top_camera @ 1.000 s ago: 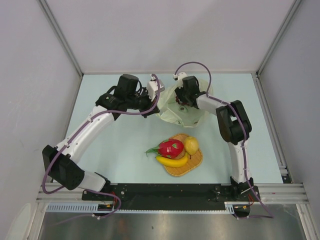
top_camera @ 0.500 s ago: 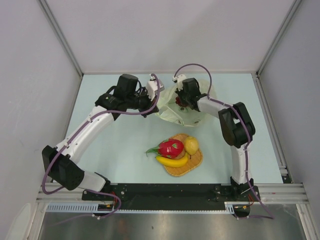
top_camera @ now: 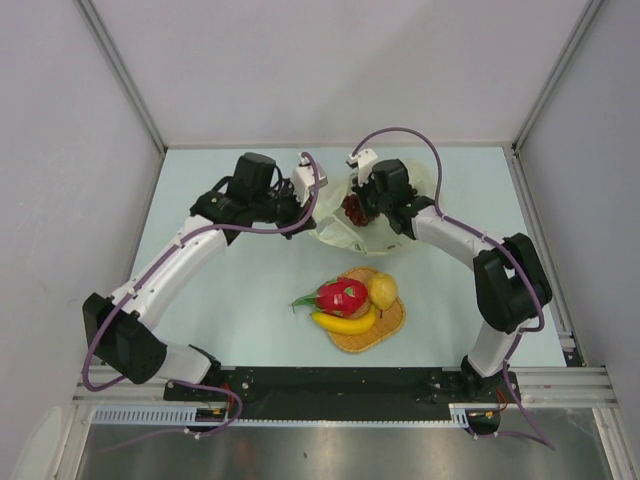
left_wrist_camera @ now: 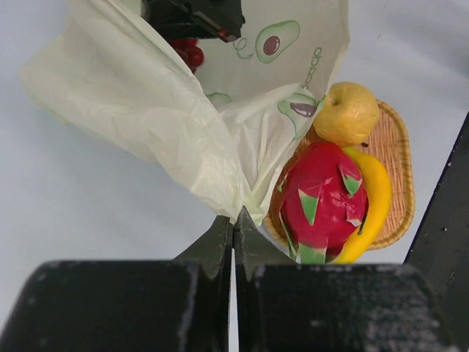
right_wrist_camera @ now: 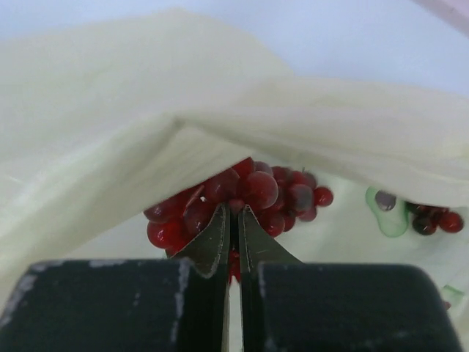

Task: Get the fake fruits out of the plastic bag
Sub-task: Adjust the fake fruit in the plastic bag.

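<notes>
The plastic bag lies at the back centre of the table. My left gripper is shut on a pinch of its edge and holds the mouth up. My right gripper sits at the bag's mouth, shut on the dark red grape bunch, with bag film draped just above. The dragon fruit, lemon and banana rest on the woven mat.
The mat with the three fruits lies in front of the bag, between the two arms. A metal frame and grey walls close in the table's left, right and far sides. The black base rail runs along the near edge.
My right gripper has shut on the grape bunch and drawn it to the bag's mouth, its elbow swinging out to the right. The left gripper has kept its pinch on the bag.
</notes>
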{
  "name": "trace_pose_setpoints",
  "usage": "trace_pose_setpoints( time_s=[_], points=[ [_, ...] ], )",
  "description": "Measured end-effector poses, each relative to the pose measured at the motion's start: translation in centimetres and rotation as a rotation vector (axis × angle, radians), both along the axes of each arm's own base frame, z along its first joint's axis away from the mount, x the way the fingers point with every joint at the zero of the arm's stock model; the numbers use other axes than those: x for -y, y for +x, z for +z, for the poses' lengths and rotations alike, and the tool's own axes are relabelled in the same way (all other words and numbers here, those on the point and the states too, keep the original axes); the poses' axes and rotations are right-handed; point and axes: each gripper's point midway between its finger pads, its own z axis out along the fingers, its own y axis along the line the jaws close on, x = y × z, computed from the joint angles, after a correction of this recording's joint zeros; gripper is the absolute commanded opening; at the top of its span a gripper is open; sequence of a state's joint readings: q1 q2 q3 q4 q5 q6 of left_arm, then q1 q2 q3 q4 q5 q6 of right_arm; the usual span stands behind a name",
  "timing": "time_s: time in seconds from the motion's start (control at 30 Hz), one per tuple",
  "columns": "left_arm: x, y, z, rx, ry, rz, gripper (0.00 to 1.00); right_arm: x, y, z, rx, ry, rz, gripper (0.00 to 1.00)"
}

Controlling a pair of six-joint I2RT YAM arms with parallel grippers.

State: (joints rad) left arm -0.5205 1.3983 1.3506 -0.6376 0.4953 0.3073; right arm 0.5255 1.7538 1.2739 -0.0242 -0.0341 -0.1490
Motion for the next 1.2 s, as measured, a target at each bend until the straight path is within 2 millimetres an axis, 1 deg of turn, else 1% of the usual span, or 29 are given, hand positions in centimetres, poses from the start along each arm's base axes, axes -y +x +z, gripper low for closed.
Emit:
trace_pose_setpoints(
  time_s=[0.13, 0.23, 0.43, 0.53, 0.73, 0.8, 0.93, 1.07, 1.1, 1.2],
  points=[
    [-0.2, 0.0, -0.5, 0.001, 0.013, 0.003, 0.00, 0.7, -0.8, -2.2, -0.050, -0.024, 0.001, 0.00],
    [-0.5, 0.1, -1.1, 0.000, 0.033, 0.012, 0.00, 1.0, -0.7, -2.5, -0.052, -0.030, -0.006, 0.00],
    [-1.6, 0.2, -2.2, 0.022, 0.084, 0.033, 0.00, 1.7, -0.1, -2.2, -0.042, -0.022, -0.022, 0.00],
    [-2.0, 0.4, -2.6, 0.029, 0.110, 0.042, 0.00, 1.9, -0.3, -1.9, -0.050, -0.010, -0.011, 0.00],
    [-2.0, 0.5, -3.1, 0.020, 0.121, 0.044, 0.00, 2.0, -1.2, 0.6, -0.028, 0.025, 0.018, 0.00],
    [-1.9, 0.7, -3.4, 0.010, 0.127, 0.043, 0.00, 1.8, -1.4, 1.0, -0.022, 0.031, 0.031, 0.00],
    [-1.7, 1.1, -3.8, -0.002, 0.131, 0.044, 0.00, 1.9, -1.7, 0.0, -0.027, 0.001, 0.052, 0.00],
    [-1.7, 1.1, -3.8, -0.003, 0.131, 0.044, 0.00, 1.8, -1.8, -2.1, -0.052, -0.037, 0.067, 0.00],
    [-1.7, 1.1, -3.8, -0.003, 0.132, 0.044, 0.00, 1.8, -1.8, -2.9, -0.065, -0.047, 0.069, 0.06],
    [-1.9, 1.2, -3.9, 0.006, 0.149, 0.049, 0.00, 1.7, -1.5, -4.8, -0.090, -0.070, 0.063, 0.40]
  ],
)
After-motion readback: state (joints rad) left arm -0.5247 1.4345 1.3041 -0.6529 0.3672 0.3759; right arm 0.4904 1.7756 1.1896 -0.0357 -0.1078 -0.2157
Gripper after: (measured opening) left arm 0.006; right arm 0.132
